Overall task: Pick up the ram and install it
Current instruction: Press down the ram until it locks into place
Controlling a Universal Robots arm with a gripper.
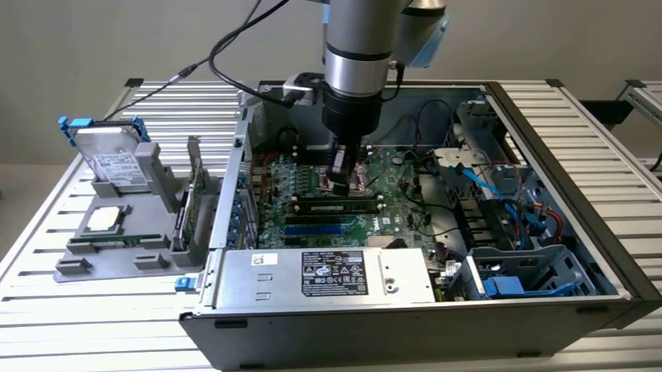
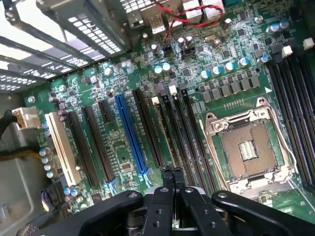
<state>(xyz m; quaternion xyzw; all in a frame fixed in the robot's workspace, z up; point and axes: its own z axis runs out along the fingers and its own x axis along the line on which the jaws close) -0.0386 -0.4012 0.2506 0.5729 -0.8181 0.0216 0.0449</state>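
Fingers clenched together, empty, over motherboard slots; ram seated nearby, CPU socket alongside.

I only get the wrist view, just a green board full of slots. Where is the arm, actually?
Observer: The arm reaches down into an open computer case, over the motherboard.
Operator: Anything outside that box?
Observer: A grey holder stands beside the case at the exterior view's left, on a slatted metal table.
Operator: What's in the holder?
Observer: A hard drive standing upright, a square silver chip lying flat, and a green card on edge.
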